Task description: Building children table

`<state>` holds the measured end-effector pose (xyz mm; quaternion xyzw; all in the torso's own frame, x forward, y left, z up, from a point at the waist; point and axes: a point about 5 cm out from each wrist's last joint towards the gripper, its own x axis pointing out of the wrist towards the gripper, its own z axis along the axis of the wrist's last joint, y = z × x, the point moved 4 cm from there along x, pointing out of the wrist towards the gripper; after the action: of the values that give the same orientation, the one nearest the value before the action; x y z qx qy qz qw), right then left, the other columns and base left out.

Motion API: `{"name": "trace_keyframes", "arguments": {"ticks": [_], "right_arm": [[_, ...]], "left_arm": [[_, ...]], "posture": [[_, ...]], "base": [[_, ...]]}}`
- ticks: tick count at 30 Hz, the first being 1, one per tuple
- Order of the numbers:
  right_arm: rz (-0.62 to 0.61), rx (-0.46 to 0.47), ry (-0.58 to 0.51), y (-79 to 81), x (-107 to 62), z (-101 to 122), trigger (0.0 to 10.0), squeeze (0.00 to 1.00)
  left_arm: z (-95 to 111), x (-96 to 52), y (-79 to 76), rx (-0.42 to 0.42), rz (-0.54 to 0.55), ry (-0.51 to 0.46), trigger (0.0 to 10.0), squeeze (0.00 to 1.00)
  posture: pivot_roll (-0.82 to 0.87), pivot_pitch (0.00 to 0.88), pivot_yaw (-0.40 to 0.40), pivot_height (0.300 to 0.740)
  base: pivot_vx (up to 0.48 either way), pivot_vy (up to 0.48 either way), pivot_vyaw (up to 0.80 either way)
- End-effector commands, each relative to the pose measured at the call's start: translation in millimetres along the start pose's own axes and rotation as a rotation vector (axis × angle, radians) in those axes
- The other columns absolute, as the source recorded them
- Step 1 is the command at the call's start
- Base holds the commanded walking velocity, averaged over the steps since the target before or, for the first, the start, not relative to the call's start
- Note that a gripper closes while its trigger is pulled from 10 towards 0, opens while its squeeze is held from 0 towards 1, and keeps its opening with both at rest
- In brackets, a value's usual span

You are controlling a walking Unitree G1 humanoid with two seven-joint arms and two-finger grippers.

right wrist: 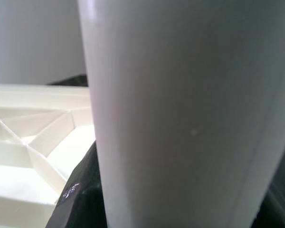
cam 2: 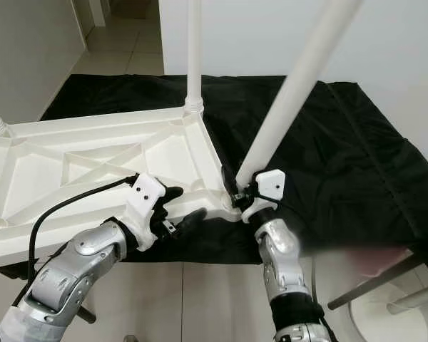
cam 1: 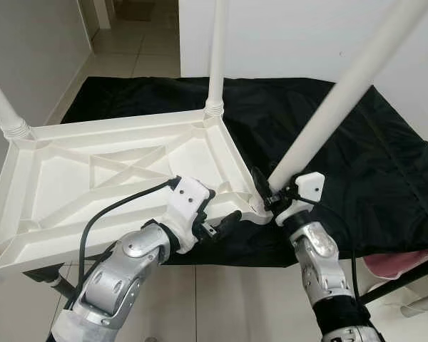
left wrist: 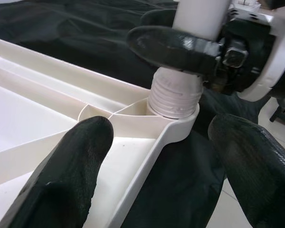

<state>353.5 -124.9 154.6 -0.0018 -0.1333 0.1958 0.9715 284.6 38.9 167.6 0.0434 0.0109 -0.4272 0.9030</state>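
White leg (cam 1: 342, 92), gripped by the right hand (cam 1: 271, 196), leans and may cross-thread in the tabletop's (cam 1: 93, 178) near-right socket (left wrist: 173, 118); left hand (cam 1: 225, 222) waits open.

Head stereo pair looks down at the upturned table (cam 1: 114, 171); both wrist cameras sit close on its corner leg (left wrist: 199, 14).

near-right corner of upturned tabletop (cam 1: 114, 171): taken by leaning leg (cam 1: 342, 92) with right gripper (cam 1: 265, 194) clamped at its base | left gripper (left wrist: 156, 156) spread open just beside that corner, gap free | far corners: upright legs (cam 1: 215, 57) block | ribbed middle open | black cloth (cam 1: 357, 164) at right seems clear
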Motion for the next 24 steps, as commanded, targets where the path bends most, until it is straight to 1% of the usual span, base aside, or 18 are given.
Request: {"name": "trace_keyframes", "arguments": {"ticks": [1, 3, 5, 6, 7, 12, 14, 16, 17, 18, 20, 21, 22, 24], "right_arm": [[0.004, 0.017, 0.119, 1.4, -5.0, -24.0, 10.0, 0.00], [0.026, 0.008, 0.172, 0.5, -2.4, -28.1, 10.0, 0.00], [0.026, 0.008, 0.172, 0.5, -2.4, -28.1, 10.0, 0.00], [0.047, -0.006, 0.199, 1.6, -1.6, -30.4, 10.0, 0.00], [0.094, 0.011, 0.239, 6.0, -0.3, -32.7, 10.0, 0.00], [0.099, 0.018, 0.253, 5.1, 2.0, -31.7, 10.0, 0.00], [0.089, 0.036, 0.256, 2.5, 4.9, -29.7, 10.0, 0.00], [0.052, 0.072, 0.260, -4.5, 6.4, -29.4, 10.0, 0.00], [0.052, 0.072, 0.260, -4.5, 6.4, -29.4, 10.0, 0.00], [0.034, 0.084, 0.263, -7.9, 6.4, -30.0, 10.0, 0.00], [-0.026, 0.156, 0.264, -15.7, 5.0, -32.6, 10.0, 0.00], [-0.026, 0.156, 0.264, -15.7, 5.0, -32.6, 10.0, 0.00], [-0.060, 0.182, 0.265, -19.3, 3.1, -34.9, 10.0, 0.00], [-0.090, 0.198, 0.268, -22.4, 1.0, -37.2, 10.0, 0.00]], "left_arm": [[2.2, 0.1, -3.4, 0.010, -0.039, 0.001, 10.0, 0.00], [2.4, 0.1, -2.5, 0.010, -0.036, 0.001, 10.0, 0.00], [2.4, 0.1, -2.5, 0.010, -0.036, 0.001, 10.0, 0.00], [2.3, 0.0, -2.1, 0.011, -0.035, 0.002, 10.0, 0.00], [2.1, -0.5, -1.6, 0.009, -0.033, 0.002, 10.0, 0.00], [2.3, -0.7, -1.5, 0.011, -0.030, 0.002, 10.0, 0.00], [2.3, -1.1, -1.2, 0.012, -0.027, 0.002, 10.0, 0.00], [2.2, -1.5, -1.1, 0.012, -0.025, 0.003, 10.0, 0.00], [2.2, -1.5, -1.1, 0.012, -0.025, 0.003, 10.0, 0.00], [2.2, -1.7, -1.0, 0.010, -0.024, 0.003, 10.0, 0.00], [2.1, -1.9, -0.7, 0.010, -0.024, 0.004, 10.0, 0.00], [2.1, -1.9, -0.7, 0.010, -0.024, 0.004, 10.0, 0.00], [2.1, -2.2, -0.7, 0.009, -0.024, 0.004, 10.0, 0.00], [2.0, -2.5, -0.9, 0.010, -0.024, 0.005, 10.0, 0.00]], "posture": [[0.02, 0.071, -0.022, 0.740], [0.02, 0.071, -0.021, 0.740], [0.02, 0.071, -0.021, 0.740], [0.03, 0.072, -0.021, 0.740], [0.03, 0.072, -0.021, 0.740], [0.03, 0.073, -0.024, 0.740], [0.03, 0.074, -0.025, 0.740], [0.03, 0.075, -0.026, 0.740], [0.03, 0.075, -0.026, 0.740], [0.03, 0.075, -0.026, 0.740], [0.03, 0.075, -0.026, 0.740], [0.03, 0.075, -0.026, 0.740], [0.03, 0.074, -0.026, 0.740], [0.03, 0.074, -0.026, 0.740]], "base": [[0.000, 0.000, 0.00], [0.000, 0.000, 0.00], [0.000, 0.000, 0.00], [0.000, 0.000, 0.00], [0.000, 0.000, 0.00], [0.000, 0.000, 0.00], [0.000, 0.000, 0.00], [0.000, 0.000, 0.00], [0.000, 0.000, 0.00], [0.000, 0.000, 0.00], [0.000, 0.000, 0.00], [0.000, 0.000, 0.00], [0.000, 0.000, 0.00], [0.000, 0.000, 0.00]]}}
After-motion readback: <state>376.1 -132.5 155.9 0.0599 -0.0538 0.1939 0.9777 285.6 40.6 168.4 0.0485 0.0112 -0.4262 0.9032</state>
